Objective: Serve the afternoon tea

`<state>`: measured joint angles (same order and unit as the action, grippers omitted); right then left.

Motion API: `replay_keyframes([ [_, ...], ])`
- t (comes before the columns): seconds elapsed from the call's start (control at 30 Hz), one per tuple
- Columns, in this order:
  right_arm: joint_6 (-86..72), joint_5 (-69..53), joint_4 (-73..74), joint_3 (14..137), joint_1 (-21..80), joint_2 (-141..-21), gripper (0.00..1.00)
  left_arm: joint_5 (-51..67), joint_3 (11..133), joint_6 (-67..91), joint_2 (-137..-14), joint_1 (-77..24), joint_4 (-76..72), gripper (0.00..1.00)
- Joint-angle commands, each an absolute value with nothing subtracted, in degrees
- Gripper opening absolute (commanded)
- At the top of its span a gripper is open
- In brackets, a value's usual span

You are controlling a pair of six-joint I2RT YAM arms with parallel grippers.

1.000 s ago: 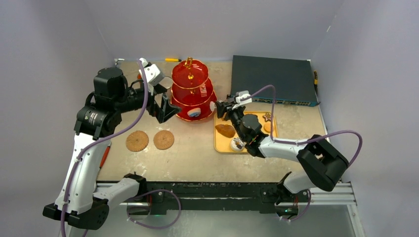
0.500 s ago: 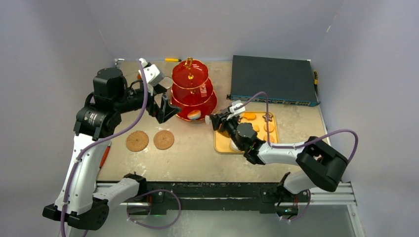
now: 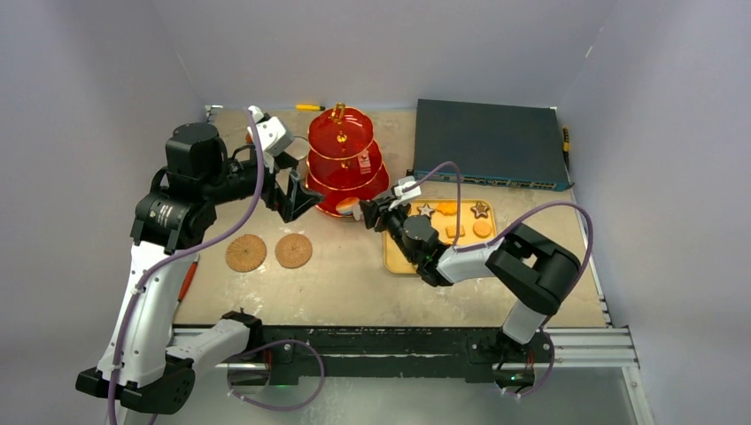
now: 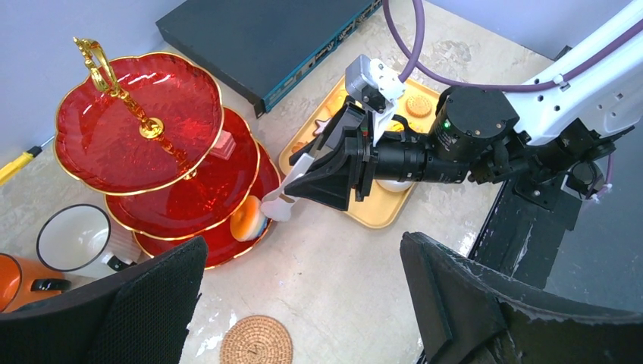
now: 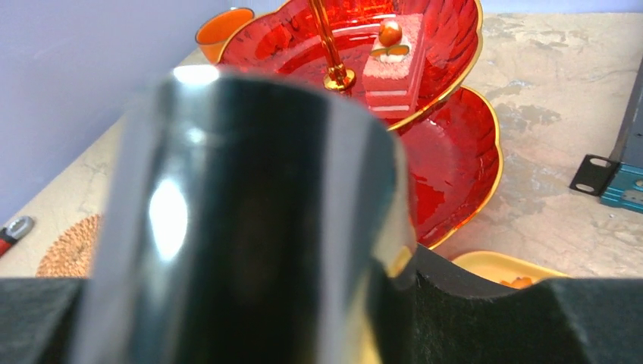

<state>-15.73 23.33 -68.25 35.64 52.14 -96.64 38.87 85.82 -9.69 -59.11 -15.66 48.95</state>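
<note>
The red three-tier stand (image 3: pixel 329 133) (image 4: pixel 144 98) (image 5: pixel 447 152) rises at the back centre. A pink cake slice (image 5: pixel 390 64) lies on its middle tier and a doughnut-like pastry (image 4: pixel 244 220) (image 3: pixel 348 207) on the bottom tier. My right gripper (image 3: pixel 370 212) (image 4: pixel 299 186) (image 5: pixel 243 303) reaches low to that tier, shut on a shiny piece (image 5: pixel 250 189) that I cannot identify. The piece's pale lobed end (image 4: pixel 277 206) lies right beside the pastry. My left gripper (image 3: pixel 299 197) (image 4: pixel 303 243) hangs open and empty left of the stand. The orange mug (image 4: pixel 19 280) and white mug (image 4: pixel 76 236) stand behind the stand's left side.
The yellow tray (image 3: pixel 465 221) (image 4: pixel 379 216) right of the stand holds several cookies (image 3: pixel 447 209). A dark electronics box (image 3: pixel 491 142) lies at the back right. Two woven coasters (image 3: pixel 245 252) (image 3: pixel 293 251) sit front left, with a red-handled tool (image 3: pixel 188 279) at the left edge.
My right gripper has swung left from over the tray to the stand's bottom tier, uncovering the cookies. The left arm has not moved.
</note>
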Motion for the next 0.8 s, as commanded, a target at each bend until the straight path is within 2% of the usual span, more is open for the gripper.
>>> replay_keyframes([
  [0.0,-18.4,25.5,-74.9,38.7,52.5,-97.6,0.44,38.6,86.9,-10.9,-58.4,-15.8,48.9,0.99],
  [0.77,-20.5,35.2,-84.0,44.9,51.2,-107.9,0.45,37.5,85.2,-15.3,-57.0,-15.8,51.4,0.99],
])
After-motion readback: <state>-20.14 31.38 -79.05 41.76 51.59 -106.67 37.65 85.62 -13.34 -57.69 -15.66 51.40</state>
